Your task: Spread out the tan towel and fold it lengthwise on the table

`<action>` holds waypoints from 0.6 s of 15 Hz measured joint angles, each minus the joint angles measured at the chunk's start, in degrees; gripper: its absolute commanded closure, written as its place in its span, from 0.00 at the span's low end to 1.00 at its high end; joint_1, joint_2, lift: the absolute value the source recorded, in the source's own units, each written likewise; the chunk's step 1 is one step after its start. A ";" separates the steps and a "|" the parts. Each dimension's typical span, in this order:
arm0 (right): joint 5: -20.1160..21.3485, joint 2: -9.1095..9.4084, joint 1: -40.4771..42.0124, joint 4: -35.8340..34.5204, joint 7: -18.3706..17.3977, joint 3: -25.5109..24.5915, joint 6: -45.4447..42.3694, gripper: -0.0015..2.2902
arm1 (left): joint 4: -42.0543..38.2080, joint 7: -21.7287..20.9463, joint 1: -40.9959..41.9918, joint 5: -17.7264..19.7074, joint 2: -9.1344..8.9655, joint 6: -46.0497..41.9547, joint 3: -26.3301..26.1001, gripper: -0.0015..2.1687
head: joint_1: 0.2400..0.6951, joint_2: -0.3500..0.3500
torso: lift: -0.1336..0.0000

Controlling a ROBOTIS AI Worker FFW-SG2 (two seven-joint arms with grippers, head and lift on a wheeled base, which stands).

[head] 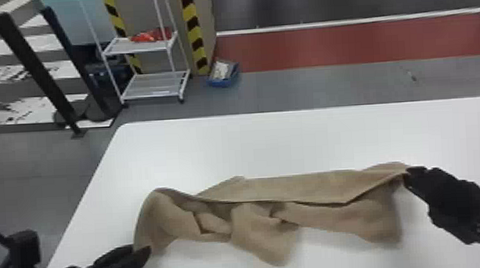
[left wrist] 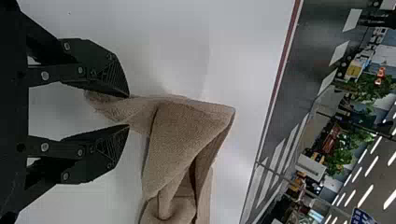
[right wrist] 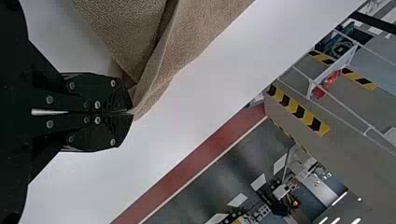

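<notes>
Pinching tan towel (head: pixel 304 187) at edge: right tool (head: pixel 408 172) | left tool (head: pixel 141 248) spread | table (head: pixel 275 143) beyond

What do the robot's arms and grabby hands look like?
They're black all over. The left gripper and right gripper each have two flat fingers that narrow towards their tips, dotted with round, silvery screws. The left one's fingers also show thin slanted lines near their tips.

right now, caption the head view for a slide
Crumpled tan towel, right gripper shut on one end, left gripper open at the other

Rough, matt tan cloth towel (head: pixel 312 186).
</notes>
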 measured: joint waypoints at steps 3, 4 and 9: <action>0.01 0.00 -0.30 -0.74 0.74 -0.55 0.73 0.57 | -2.19 0.29 0.17 -0.04 0.00 0.05 0.92 0.93 | 1.00 0.71 | 0.07; -0.02 0.00 -0.34 -1.33 0.87 -0.89 1.00 0.57 | -3.07 0.29 0.21 -0.07 0.00 0.06 1.44 0.93 | 1.00 0.71 | 0.07; -0.38 0.00 -1.86 -4.46 2.14 -4.05 2.80 0.57 | -8.81 0.06 -0.66 -1.15 0.00 1.48 4.73 0.93 | 1.00 0.70 | 0.07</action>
